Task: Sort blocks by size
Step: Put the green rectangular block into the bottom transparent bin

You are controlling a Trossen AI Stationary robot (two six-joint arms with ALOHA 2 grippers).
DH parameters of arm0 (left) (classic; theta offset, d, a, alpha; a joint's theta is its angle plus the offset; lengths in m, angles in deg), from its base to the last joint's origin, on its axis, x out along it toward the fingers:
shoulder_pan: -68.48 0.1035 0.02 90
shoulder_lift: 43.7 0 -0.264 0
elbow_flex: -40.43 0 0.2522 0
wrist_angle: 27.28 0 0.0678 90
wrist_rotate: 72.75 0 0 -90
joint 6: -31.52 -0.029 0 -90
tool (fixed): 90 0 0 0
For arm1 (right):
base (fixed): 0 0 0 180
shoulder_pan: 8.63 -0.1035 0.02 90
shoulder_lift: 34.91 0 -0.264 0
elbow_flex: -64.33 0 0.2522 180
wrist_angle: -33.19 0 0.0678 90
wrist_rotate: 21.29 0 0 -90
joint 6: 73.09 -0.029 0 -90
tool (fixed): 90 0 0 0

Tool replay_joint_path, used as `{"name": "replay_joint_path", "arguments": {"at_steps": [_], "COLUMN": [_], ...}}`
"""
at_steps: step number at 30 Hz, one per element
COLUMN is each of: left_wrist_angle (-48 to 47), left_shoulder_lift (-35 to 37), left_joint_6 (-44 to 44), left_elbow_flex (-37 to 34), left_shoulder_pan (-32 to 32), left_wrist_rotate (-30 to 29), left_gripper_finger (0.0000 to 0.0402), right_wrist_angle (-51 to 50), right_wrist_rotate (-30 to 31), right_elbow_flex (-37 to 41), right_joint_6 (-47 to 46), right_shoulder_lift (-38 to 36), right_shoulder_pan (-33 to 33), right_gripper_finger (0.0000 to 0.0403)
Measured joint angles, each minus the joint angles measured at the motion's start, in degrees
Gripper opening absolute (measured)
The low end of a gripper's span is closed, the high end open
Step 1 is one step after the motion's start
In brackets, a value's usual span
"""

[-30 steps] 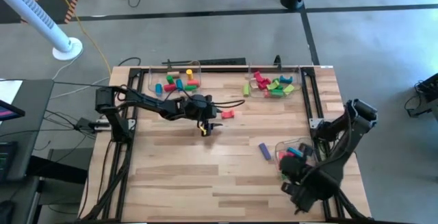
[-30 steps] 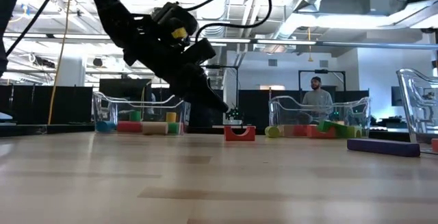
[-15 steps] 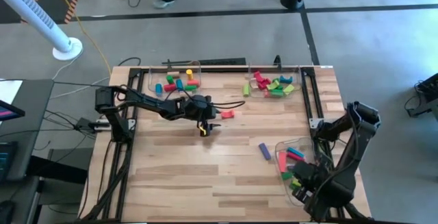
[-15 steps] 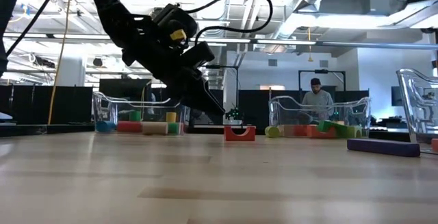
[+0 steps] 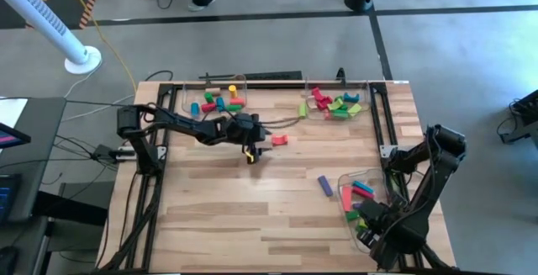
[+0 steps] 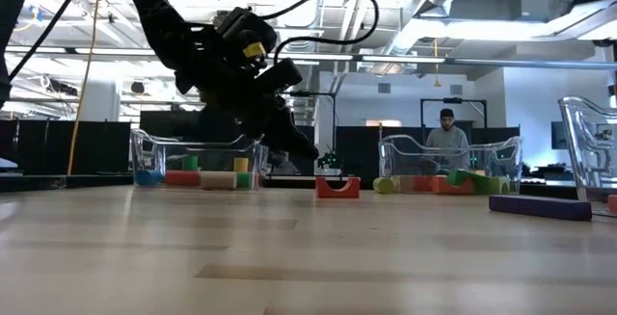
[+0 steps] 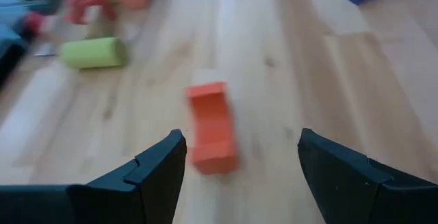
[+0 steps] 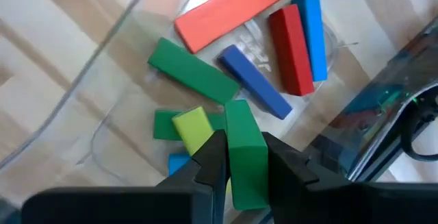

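A red arch-shaped block [image 5: 280, 140] lies on the table's middle, also in the low view [image 6: 337, 187] and the left wrist view [image 7: 212, 136]. My left gripper [image 5: 255, 140] is open just left of it and above the table; its fingers [image 7: 159, 166] stand apart with the block ahead between them, touching nothing. My right gripper [image 5: 367, 222] is over the near right clear tray [image 5: 345, 182], shut on a green bar [image 8: 246, 152]. That tray holds red, blue and green bars. A blue-purple bar [image 5: 324, 185] lies flat on the table. My right gripper pinches the green bar's two long sides [image 8: 243, 161] between its two fingers, which lie across the bar. The bar is above the tray's other blocks; whether it rests on them I cannot tell.
Two more clear trays with blocks stand at the far edge, one at the left [image 5: 214, 100] and one at the right [image 5: 336, 103]. A green cylinder [image 7: 92, 51] lies by the far right tray. Black frame rails run along the table's edges. A person stands in the room behind [image 6: 443, 137].
My right gripper has gone toward the table's near edge, uncovering the near right tray and its blocks. My left gripper has hardly moved, still open near the red arch block.
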Motion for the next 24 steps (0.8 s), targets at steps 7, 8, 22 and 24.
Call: {"name": "replay_joint_path", "arguments": {"at_steps": [7,8,22,24], "left_wrist_angle": [-0.28,-0.78,-0.15,1.96], "left_shoulder_lift": [-0.03,-0.04,-2.93,-5.11], "left_joint_6": [1.54,1.59,1.62,2.27], "left_elbow_flex": [-0.02,-0.02,-0.06,-0.04], "left_shoulder_pan": [3.01,3.1,2.86,2.86], "left_wrist_rotate": [-0.15,-0.12,2.79,3.32], "left_gripper_finger": [0.0262,0.0261,0.0256,0.0256], "right_wrist_angle": [2.15,2.19,2.47,2.57], "right_wrist_rotate": [-0.75,-0.75,-0.72,-0.72], "right_elbow_flex": [2.45,2.46,2.46,2.46], "right_joint_6": [-1.03,-1.03,-1.03,-1.04], "right_shoulder_lift": [0.0,0.02,0.0,0.02], "right_shoulder_pan": [0.0,0.0,0.02,0.02], "right_gripper_finger": [0.0104,0.0105,0.011,0.0113]}}
